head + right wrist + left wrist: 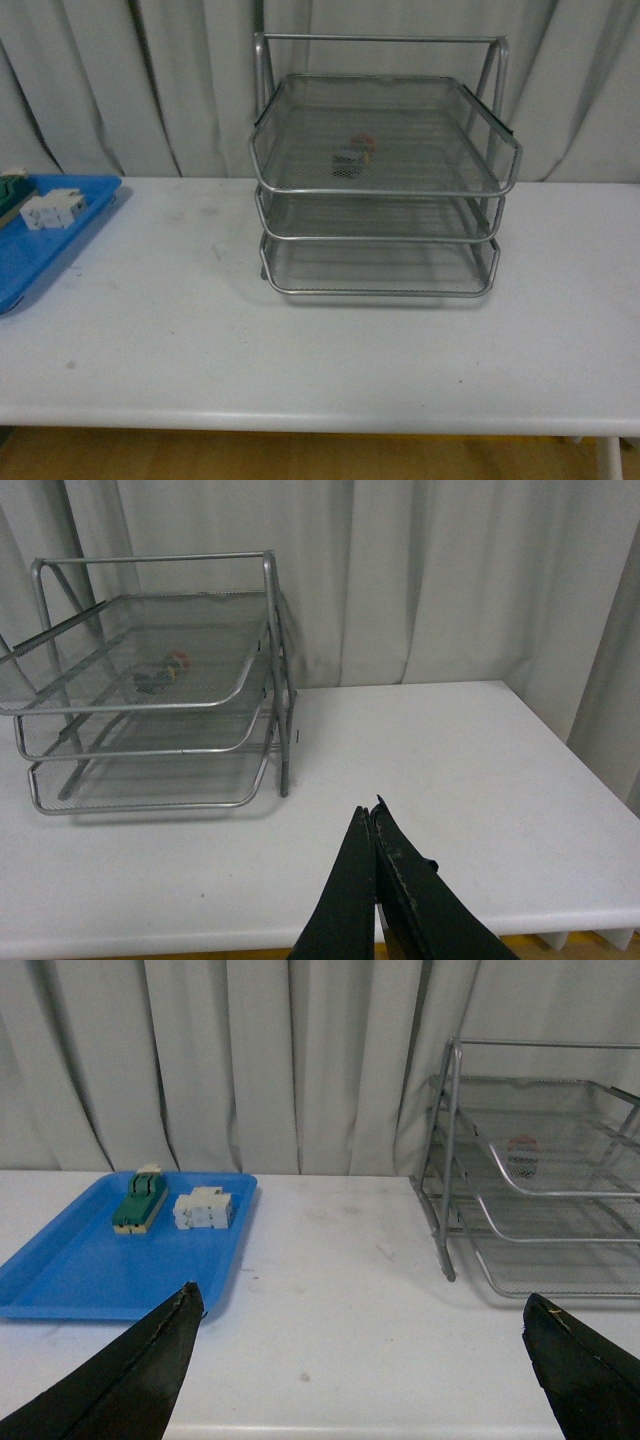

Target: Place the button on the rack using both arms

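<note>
The silver wire-mesh rack (380,190) stands at the back middle of the white table. The button (353,155), red cap on a dark body, lies on the rack's middle tier. It also shows through the mesh in the left wrist view (522,1152) and the right wrist view (165,671). Neither arm shows in the front view. My left gripper (365,1305) is open and empty above the table between the blue tray and the rack (540,1180). My right gripper (370,810) is shut and empty over the table to the right of the rack (150,680).
A blue tray (40,250) lies at the table's left edge and holds a white terminal block (52,210) and a green-and-beige block (140,1203). Grey curtains hang behind the table. The table's front edge runs near the bottom of the front view.
</note>
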### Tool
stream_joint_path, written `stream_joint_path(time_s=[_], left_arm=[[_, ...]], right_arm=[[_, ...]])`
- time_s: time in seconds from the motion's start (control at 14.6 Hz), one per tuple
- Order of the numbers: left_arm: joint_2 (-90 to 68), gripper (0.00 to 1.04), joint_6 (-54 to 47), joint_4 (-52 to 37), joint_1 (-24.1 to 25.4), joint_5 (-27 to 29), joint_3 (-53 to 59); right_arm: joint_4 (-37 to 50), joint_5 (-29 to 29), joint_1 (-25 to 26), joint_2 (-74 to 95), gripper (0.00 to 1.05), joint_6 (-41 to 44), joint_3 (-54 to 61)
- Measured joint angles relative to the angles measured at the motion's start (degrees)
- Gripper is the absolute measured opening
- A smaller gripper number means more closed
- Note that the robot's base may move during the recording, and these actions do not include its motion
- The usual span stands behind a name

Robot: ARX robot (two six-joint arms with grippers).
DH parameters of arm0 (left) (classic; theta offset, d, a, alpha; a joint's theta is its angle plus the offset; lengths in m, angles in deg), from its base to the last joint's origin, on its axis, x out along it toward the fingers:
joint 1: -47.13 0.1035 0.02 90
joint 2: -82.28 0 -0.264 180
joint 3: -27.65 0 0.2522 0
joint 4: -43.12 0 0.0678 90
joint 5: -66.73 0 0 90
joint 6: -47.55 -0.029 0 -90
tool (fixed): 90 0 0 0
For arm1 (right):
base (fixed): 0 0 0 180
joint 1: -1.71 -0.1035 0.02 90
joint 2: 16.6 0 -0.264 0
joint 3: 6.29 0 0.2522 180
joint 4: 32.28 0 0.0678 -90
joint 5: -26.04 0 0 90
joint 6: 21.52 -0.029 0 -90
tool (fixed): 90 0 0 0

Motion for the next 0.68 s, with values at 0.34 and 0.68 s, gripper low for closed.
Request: stream_joint_path(time_s=[0.34,0.68], left_arm=[[0.00,0.98,0.00,0.07,0.00,0.02,0.00],[0.00,0.98,0.00,0.09,0.00,0.02,0.00]], right_arm=[[0.31,0.00,0.00,0.00,0.65,0.04,0.00],[0.31,0.00,0.00,0.00,0.98,0.04,0.00]])
